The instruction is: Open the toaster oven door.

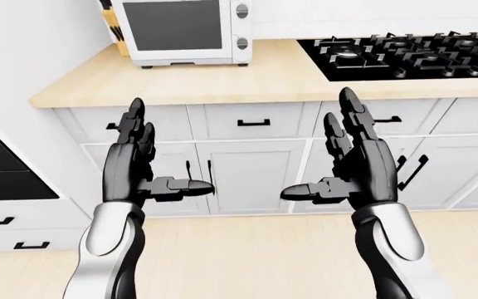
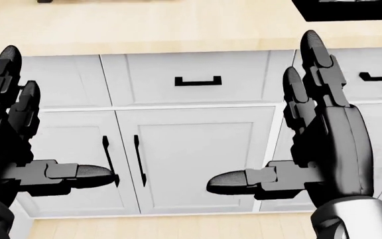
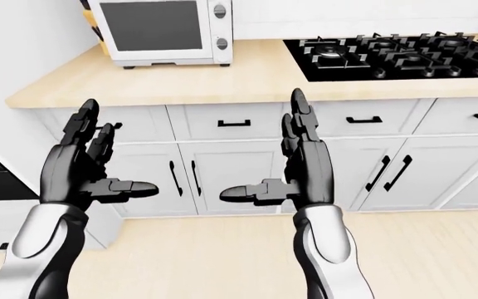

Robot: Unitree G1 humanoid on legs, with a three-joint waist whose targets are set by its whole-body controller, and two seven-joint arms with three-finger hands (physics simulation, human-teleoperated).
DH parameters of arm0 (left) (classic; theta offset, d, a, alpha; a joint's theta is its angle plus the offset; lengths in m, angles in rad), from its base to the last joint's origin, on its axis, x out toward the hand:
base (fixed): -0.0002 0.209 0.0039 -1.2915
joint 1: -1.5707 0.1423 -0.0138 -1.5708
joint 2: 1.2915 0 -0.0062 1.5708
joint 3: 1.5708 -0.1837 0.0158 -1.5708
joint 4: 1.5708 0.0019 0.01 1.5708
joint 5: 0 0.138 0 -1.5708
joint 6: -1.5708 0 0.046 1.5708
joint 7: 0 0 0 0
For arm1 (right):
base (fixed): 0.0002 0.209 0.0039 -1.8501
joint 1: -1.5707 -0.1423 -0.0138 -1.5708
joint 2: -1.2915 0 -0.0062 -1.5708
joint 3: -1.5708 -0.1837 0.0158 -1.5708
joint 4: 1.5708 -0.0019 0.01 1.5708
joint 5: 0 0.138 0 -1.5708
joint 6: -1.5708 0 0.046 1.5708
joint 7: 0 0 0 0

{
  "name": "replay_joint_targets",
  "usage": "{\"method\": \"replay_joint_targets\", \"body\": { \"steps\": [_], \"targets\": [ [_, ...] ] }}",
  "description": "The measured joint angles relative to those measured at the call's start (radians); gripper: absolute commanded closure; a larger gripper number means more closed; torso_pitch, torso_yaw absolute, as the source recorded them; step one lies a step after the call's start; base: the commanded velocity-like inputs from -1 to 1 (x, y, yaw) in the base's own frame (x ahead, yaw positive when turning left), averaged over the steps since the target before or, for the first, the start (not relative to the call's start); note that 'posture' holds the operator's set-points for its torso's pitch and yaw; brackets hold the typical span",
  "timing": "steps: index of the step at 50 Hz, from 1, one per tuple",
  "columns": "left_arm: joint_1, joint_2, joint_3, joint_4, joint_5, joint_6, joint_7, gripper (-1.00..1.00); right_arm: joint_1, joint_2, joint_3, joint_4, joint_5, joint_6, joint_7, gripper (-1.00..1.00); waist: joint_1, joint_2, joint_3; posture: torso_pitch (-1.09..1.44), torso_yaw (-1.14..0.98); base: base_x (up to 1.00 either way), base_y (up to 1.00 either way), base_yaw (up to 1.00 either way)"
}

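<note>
both hands, left hand (image 1: 131,165) and right hand (image 1: 357,165), spread empty; white toaster oven (image 1: 182,31) door shut, dark glass.

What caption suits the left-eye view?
Both open hands, left hand and right hand, raised short of the closed toaster oven.

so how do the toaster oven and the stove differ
The toaster oven is a white box standing on the counter at the left-eye view's top left; the stove is black and lies flat in the counter at top right. The toaster oven has a dark door and two knobs; the stove has grates. Both are untouched.
</note>
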Motion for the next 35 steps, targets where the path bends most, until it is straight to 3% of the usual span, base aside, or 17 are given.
{"method": "replay_joint_targets", "body": {
  "steps": [6,9,10,11,13,15,20,23,26,28,31,35],
  "targets": [
    [-0.01,0.0,-0.006,-0.02,-0.003,-0.024,-0.002,-1.0,0.005,0.005,0.005,-0.03,-0.008,-0.033,-0.001,-1.0,0.02,-0.06,-0.009,0.0,0.0,0.46,0.0,0.0],
    [-0.019,-0.002,-0.008,-0.03,-0.002,-0.015,0.0,-1.0,0.002,0.003,0.002,-0.03,-0.007,-0.042,0.001,-1.0,0.017,-0.101,-0.016,0.0,0.0,0.47,0.0,0.0],
    [-0.02,-0.006,-0.017,-0.029,-0.004,-0.004,-0.001,-1.0,0.008,0.001,-0.005,-0.023,-0.009,-0.04,-0.001,-1.0,0.006,-0.09,-0.003,0.0,0.0,0.47,0.0,0.0],
    [-0.022,-0.006,-0.025,-0.028,-0.008,0.011,-0.003,-1.0,0.016,0.002,-0.011,-0.016,-0.012,-0.033,-0.004,-1.0,0.001,-0.095,0.009,0.0,0.0,0.47,0.0,0.0],
    [-0.027,-0.004,-0.03,-0.027,-0.015,0.026,-0.009,-1.0,0.022,0.002,-0.022,-0.01,-0.014,-0.014,-0.01,-1.0,-0.013,-0.107,0.008,0.0,0.0,0.46,0.0,0.0],
    [-0.027,-0.002,-0.027,-0.029,-0.014,0.025,-0.009,-1.0,0.013,0.0,-0.023,-0.02,-0.014,-0.007,-0.013,-1.0,-0.018,-0.097,-0.001,0.0,0.0,0.48,0.0,0.0],
    [-0.04,-0.002,-0.024,-0.047,-0.012,0.022,-0.008,-1.0,0.004,0.001,-0.02,-0.041,-0.002,-0.028,-0.007,-1.0,-0.035,-0.046,-0.003,0.0,0.0,0.47,0.0,0.0],
    [-0.04,-0.002,-0.024,-0.041,-0.013,0.012,-0.009,-1.0,-0.006,-0.001,-0.028,-0.045,0.006,-0.015,-0.01,-1.0,-0.035,0.006,-0.016,0.0,0.0,0.46,0.0,0.0],
    [-0.012,-0.001,-0.01,-0.004,-0.008,0.008,-0.006,-1.0,0.009,0.014,-0.017,-0.014,0.028,-0.015,-0.012,-1.0,-0.014,0.007,0.009,0.0,0.0,0.47,0.0,0.0],
    [-0.009,-0.001,-0.005,0.004,-0.003,0.022,-0.002,-1.0,0.018,0.011,-0.02,0.001,0.04,-0.015,-0.013,-1.0,-0.006,0.009,0.002,0.0,0.0,0.44,0.0,0.0],
    [-0.019,0.0,-0.012,-0.011,-0.001,0.011,-0.001,-1.0,0.019,0.015,-0.042,-0.001,0.066,-0.032,-0.025,-1.0,0.0,-0.013,-0.014,0.0,0.0,0.4,0.0,0.0],
    [-0.021,-0.003,-0.021,-0.019,0.001,-0.003,-0.004,-1.0,0.015,0.016,-0.043,-0.013,0.098,-0.055,-0.041,-1.0,0.017,-0.054,-0.016,0.0,0.0,0.4,0.0,0.0]
  ]
}}
